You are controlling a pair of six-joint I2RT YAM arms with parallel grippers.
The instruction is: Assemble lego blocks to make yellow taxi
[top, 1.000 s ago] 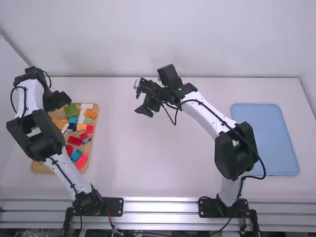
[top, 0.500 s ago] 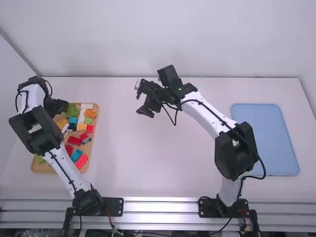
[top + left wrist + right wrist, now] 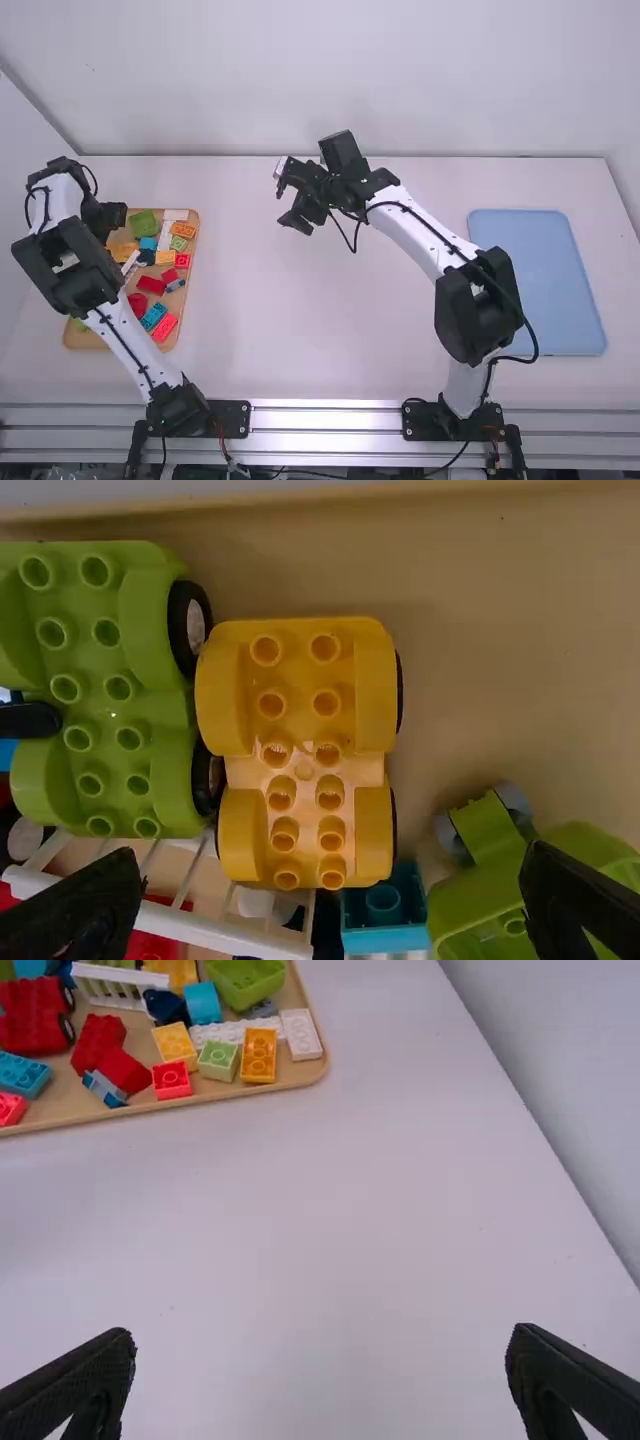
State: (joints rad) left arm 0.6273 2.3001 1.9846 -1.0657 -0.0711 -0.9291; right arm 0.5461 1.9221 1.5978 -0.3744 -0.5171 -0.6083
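Workpiece: the yellow wheeled base [image 3: 305, 755] was found in the wooden tray [image 3: 190, 310], between eleven and twelve o'clock from the tray's middle.
Long axis: roughly a nine-to-three o'clock line in the high view, nearly square to the tray's nine o'clock rim; studs faced up. Front and rear could not be told apart.
Neighbour: a green wheeled base [image 3: 95, 685] was noted just beside it, with long axes nearly parallel.
Left pincer: the left gripper [image 3: 117, 219] was held above the tray, fingers wide, nothing gripped; the yellow wheeled base was seen between and beyond the fingertips.
Right pincer: the right gripper [image 3: 300, 223] was held over the table [image 3: 350, 330], at about twelve o'clock from its middle, fingers wide, nothing gripped.
Wooden tray: placed at nine o'clock on the table. A yellow brick [image 3: 165, 258] was logged at one to two o'clock in it, an open green box [image 3: 145, 223] near twelve, a teal brick [image 3: 153, 316] near five. A white fence [image 3: 215, 928] and a red wheeled base [image 3: 35, 1020] were also contained.
Blue tray [image 3: 537, 282]: laid flat at three o'clock, well apart from the wooden one.
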